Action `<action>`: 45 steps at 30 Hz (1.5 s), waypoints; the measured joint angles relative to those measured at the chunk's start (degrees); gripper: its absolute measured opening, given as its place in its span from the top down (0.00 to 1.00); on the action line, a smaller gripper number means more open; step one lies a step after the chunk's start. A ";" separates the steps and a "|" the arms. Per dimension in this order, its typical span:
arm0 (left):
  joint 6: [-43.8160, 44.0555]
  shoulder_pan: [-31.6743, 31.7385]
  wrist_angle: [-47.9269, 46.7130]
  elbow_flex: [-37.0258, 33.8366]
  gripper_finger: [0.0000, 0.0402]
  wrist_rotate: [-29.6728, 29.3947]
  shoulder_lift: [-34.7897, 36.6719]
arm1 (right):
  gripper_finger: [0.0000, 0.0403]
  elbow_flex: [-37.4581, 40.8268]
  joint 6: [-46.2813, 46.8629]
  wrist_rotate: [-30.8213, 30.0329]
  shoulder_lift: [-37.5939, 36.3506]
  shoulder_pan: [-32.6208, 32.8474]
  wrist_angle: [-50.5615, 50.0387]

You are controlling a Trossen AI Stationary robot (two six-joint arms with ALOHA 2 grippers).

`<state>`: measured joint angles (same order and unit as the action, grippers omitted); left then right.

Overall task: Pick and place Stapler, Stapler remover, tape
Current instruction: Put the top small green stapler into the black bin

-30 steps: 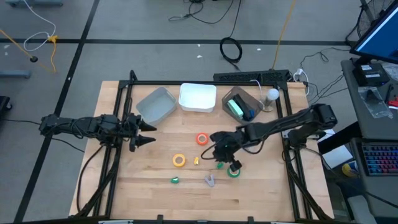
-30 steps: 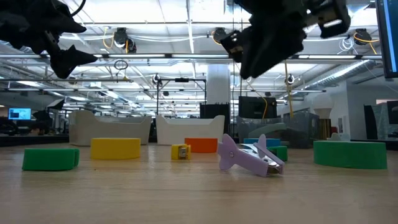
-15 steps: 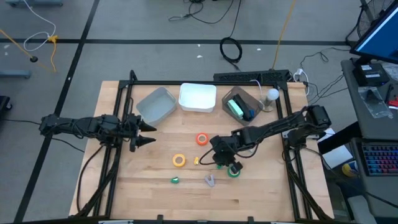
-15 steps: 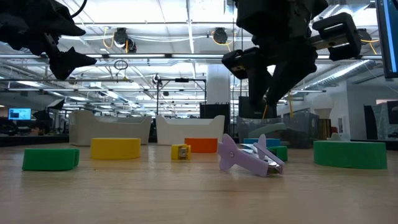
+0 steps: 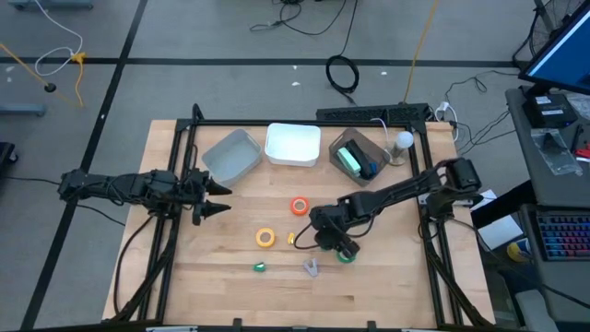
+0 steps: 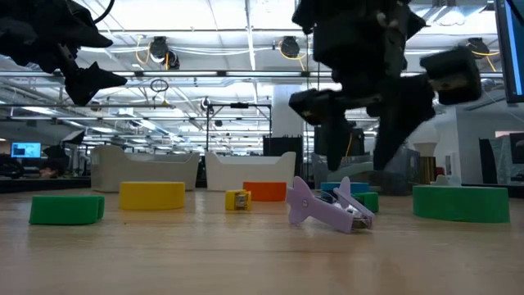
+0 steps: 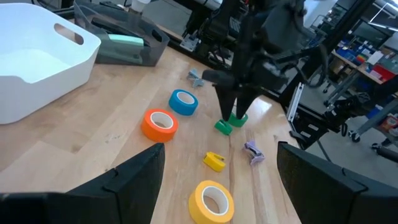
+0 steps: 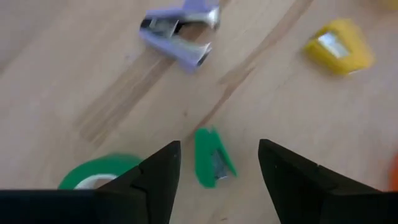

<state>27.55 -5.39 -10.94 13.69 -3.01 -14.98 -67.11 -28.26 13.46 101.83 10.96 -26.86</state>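
- Purple stapler remover [image 5: 312, 267]: lies at table's 6 o'clock edge, nearest of the lot; small green piece [image 5: 260, 267] at its 9 o'clock.
- Green tape roll [image 5: 346, 255], yellow tape roll [image 5: 265, 238], orange tape roll [image 5: 300, 207]: spread across mid-table.
- Right gripper [image 5: 330, 242]: fingers spread, poised over a small green remover [image 8: 212, 158].
- Left gripper [image 5: 214, 196]: fingers spread, waiting at 9 o'clock.
- White bin [image 5: 293, 145]: far edge, 12 o'clock.

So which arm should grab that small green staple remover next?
Right. The right gripper hangs directly over the green staple remover, jaws open either side of it. The left gripper waits at the table's left edge, far off.
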 joint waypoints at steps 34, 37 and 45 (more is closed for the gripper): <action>1.28 0.02 -0.18 0.00 0.23 0.00 0.00 | 0.50 0.04 -2.01 -0.61 6.78 -0.87 2.00; 1.27 0.02 -0.17 0.00 0.23 0.00 0.00 | 0.53 0.04 -2.01 -1.21 6.81 -0.87 2.01; 1.27 0.02 -0.96 0.00 0.23 0.00 0.00 | 0.67 0.16 -1.09 -1.70 6.11 -1.31 2.10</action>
<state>28.82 -5.37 -11.90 13.69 -3.01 -14.98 -66.94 -29.35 11.76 107.94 9.65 -24.76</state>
